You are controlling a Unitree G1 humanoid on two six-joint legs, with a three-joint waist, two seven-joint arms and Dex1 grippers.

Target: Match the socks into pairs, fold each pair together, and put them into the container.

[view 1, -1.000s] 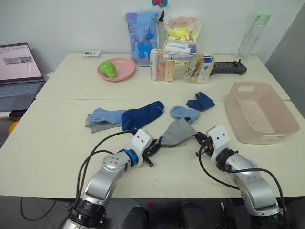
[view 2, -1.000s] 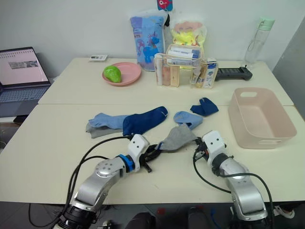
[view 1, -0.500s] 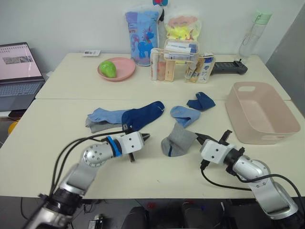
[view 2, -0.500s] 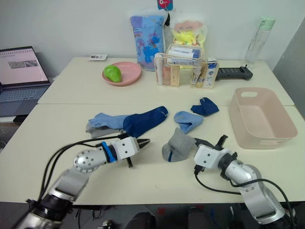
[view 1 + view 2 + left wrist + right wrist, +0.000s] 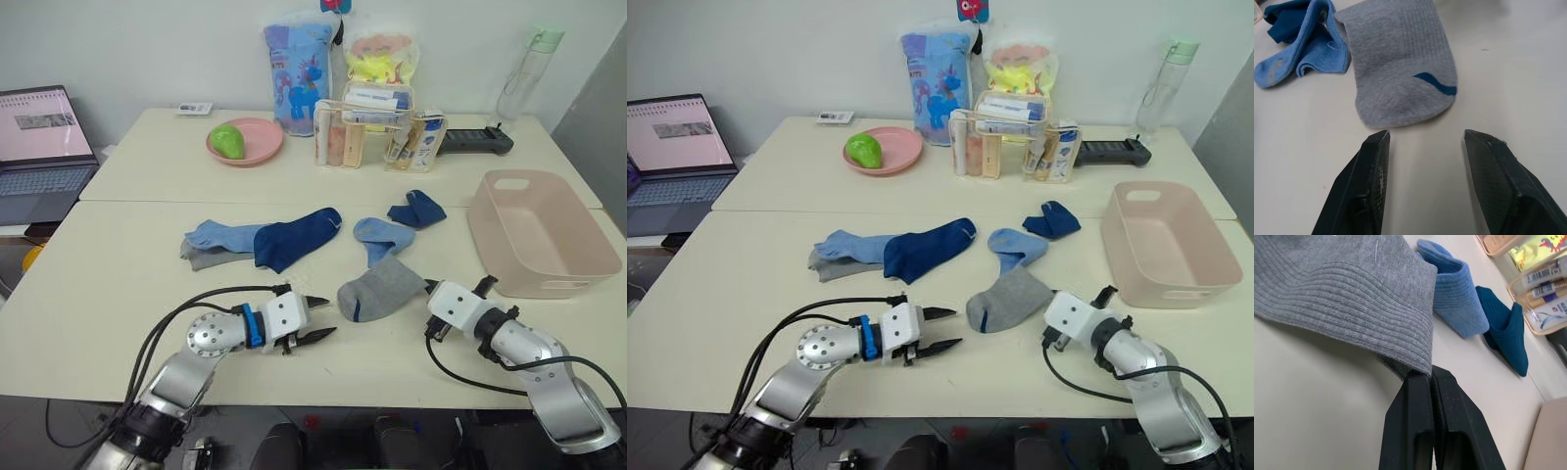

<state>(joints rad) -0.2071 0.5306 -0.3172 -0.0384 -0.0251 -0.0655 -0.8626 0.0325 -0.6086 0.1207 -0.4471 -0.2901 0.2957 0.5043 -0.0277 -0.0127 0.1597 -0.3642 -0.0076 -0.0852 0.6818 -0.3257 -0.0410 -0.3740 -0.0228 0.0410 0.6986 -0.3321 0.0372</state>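
Grey ribbed sock w/ a blue stripe at the toe is partly lifted off the cream table, between both grippers. Right gripper is pinching its cuff edge, black fingers pressed together on the knit. Left gripper is hovering near the toe end, fingers spread wide, holding nothing. Just beyond, a folded light blue sock is touching it; a navy sock is lying behind that. A navy, light blue & grey heap is sitting further left. Smooth pink-beige container, rounded corners, is resting at the table's right edge.
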